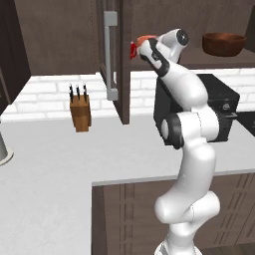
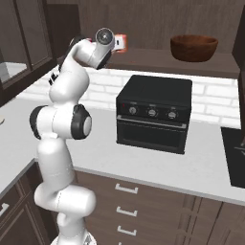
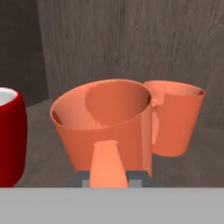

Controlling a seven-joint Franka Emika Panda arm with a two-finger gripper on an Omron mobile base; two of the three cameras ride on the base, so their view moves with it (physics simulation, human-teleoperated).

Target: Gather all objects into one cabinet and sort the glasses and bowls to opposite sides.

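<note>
Red is noted first at the left of the hand view: the red cup (image 3: 9,135) stands upright on the shelf of the cabinet (image 1: 124,60), its pale inside just visible. To its right, the near orange mug (image 3: 105,127) is seen tilted toward the camera, its handle pointing down between the finger tips. The gripper (image 3: 109,177) is judged to be closed narrowly on that handle, which would explain the tilt: the mug is carried by its handle rather than resting flat. Whether its base touches the shelf cannot be told. Just beside and behind it, the 2nd orange mug (image 3: 177,118) is seen upright, with the 2 mugs touching or nearly so.

In the base views, the arm is seen reaching up to the left end of the cabinet shelf, beside the open door with its silver bar handle (image 1: 110,55). The brown bowl (image 2: 194,47) is set well apart at the right end of the same shelf, above the black oven (image 2: 153,112). This layout is judged consistent with cups being grouped left and the bowl right. The knife block (image 1: 80,110) on the counter is not involved.
</note>
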